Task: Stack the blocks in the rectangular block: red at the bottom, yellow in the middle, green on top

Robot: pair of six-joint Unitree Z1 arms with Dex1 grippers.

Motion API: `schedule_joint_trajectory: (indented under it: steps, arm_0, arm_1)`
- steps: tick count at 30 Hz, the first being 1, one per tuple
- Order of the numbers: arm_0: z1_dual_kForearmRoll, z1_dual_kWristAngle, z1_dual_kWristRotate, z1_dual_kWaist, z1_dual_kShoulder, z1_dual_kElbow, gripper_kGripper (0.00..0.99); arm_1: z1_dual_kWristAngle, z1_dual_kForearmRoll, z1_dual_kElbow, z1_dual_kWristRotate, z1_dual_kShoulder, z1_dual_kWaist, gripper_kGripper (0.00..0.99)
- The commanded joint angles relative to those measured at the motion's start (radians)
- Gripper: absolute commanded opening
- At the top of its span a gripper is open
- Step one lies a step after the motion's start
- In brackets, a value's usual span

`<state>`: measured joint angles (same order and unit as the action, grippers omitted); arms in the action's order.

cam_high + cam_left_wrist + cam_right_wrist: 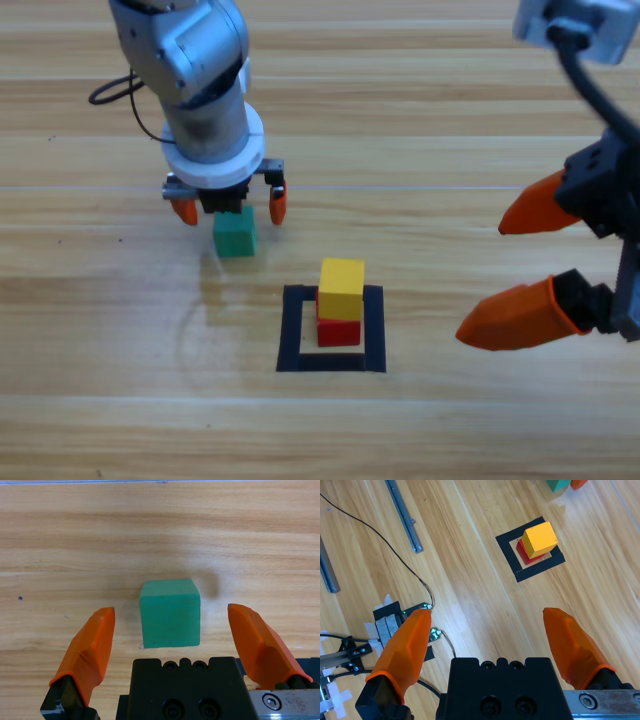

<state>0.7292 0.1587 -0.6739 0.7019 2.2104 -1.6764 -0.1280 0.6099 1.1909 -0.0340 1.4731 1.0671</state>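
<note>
Left wrist view has the left gripper [170, 625] spread wide with the small matte teal-green cube [170, 612] on the wooden table [160, 530] between its orange jaws, touching neither. From above, that arm hides the cube's far edge. Well aside, the right gripper [515, 270] hangs open, its arm cut off, with the matte yellow cube [341, 288] atop the mostly hidden red cube [339, 332] inside the dark tape square [292, 330] ahead of it.
</note>
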Motion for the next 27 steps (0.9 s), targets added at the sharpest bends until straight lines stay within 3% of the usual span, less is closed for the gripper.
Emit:
schedule_joint_trajectory:
  steps: [1,6,9,12,14,18,21,25,27]
  arm_0:
    - [-0.019,0.010,-0.016,0.025,0.083,-0.002,0.923]
    - [-0.027,-0.002,-0.015,0.025,0.104,0.011,0.850]
    - [-0.034,-0.021,0.004,0.025,0.115,0.024,0.629]
    - [-0.034,-0.022,0.019,0.022,0.111,0.029,0.278]
    - [-0.034,-0.024,0.031,0.014,0.092,0.044,0.109]
    - [-0.007,-0.030,0.047,0.014,0.051,0.020,0.075]
    - [0.090,-0.027,0.054,0.047,0.012,-0.080,0.075]
    - [0.404,0.010,0.076,0.123,0.060,-0.490,0.031]
    - [0.461,0.009,0.093,0.162,0.022,-0.577,0.000]
  arm_1:
    - [0.013,-0.015,-0.034,0.002,-0.011,-0.021,0.989]
    - [0.021,-0.015,-0.033,0.002,-0.005,-0.021,0.989]
    - [0.028,-0.015,-0.033,0.002,0.000,-0.021,0.989]
    - [0.031,-0.015,-0.033,0.002,0.001,-0.021,0.989]
    - [0.031,-0.015,-0.034,0.002,0.003,-0.021,0.989]
    - [0.031,-0.016,-0.033,0.002,0.006,-0.021,0.989]
    - [0.031,-0.016,-0.033,0.002,0.007,-0.021,0.989]
    - [0.033,-0.016,-0.033,0.002,0.007,-0.021,0.989]
    - [0.034,-0.016,-0.034,0.002,0.007,-0.021,0.989]
